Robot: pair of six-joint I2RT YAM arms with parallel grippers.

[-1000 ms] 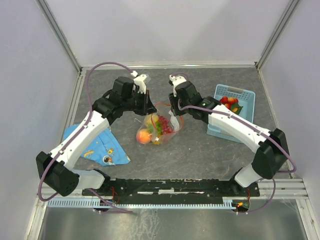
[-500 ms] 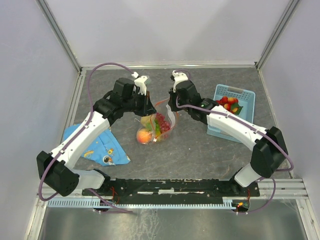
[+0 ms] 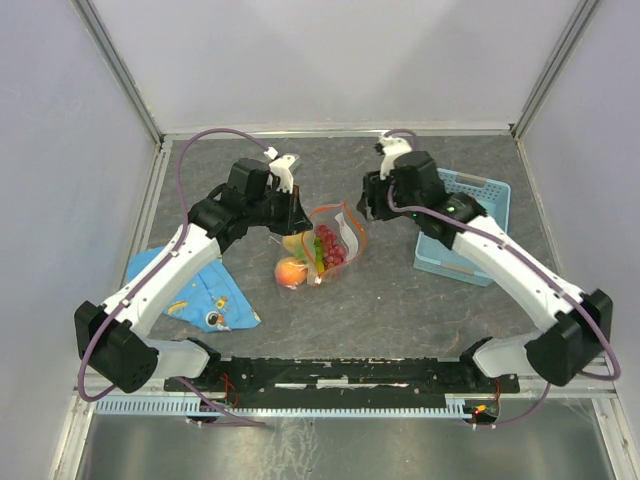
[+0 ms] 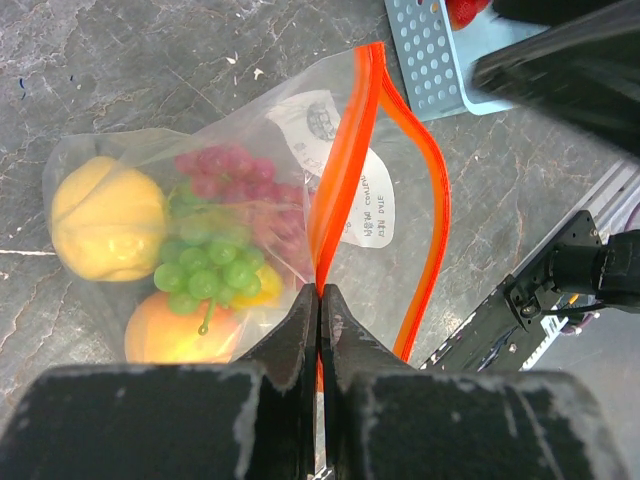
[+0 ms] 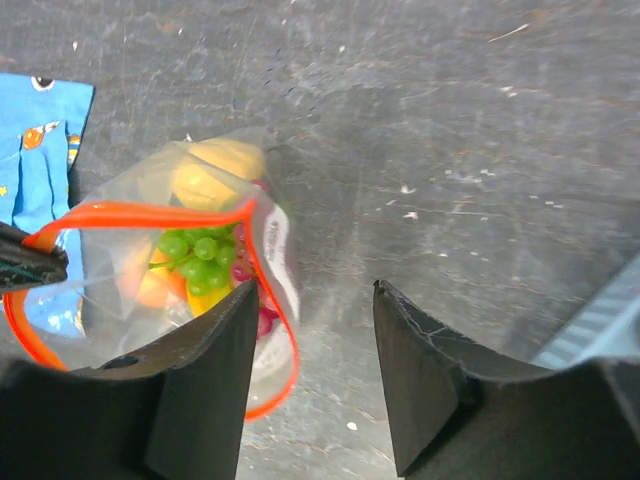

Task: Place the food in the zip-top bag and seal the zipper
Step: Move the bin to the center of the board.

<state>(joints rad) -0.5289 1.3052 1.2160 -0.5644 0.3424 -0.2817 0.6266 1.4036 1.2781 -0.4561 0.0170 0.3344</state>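
Locate the zip-top bag [image 4: 250, 130] on the desk [image 3: 400, 290], between the two arms. Through its clear wall you can see a yellow lemon piece [image 4: 105, 220], a green grape bunch [image 4: 205, 275], a purple grape bunch [image 4: 225, 165] and an orange peach [image 4: 175, 335].

The bag's mouth stands open: the two sides of the zipper [image 4: 345, 170] bow apart. The left end effector [image 4: 320, 295] is pressed together, pinching one side of the zipper.

The right end effector [image 5: 315, 295] is spread and holds nothing. It hangs over bare desk, just beside the bag.

The light-blue basket [image 3: 478, 182] sits on the right side of the desk. The left wrist view shows a red piece [image 4: 470, 10] in it. The blue cloth [image 3: 195, 290] lies on the left.
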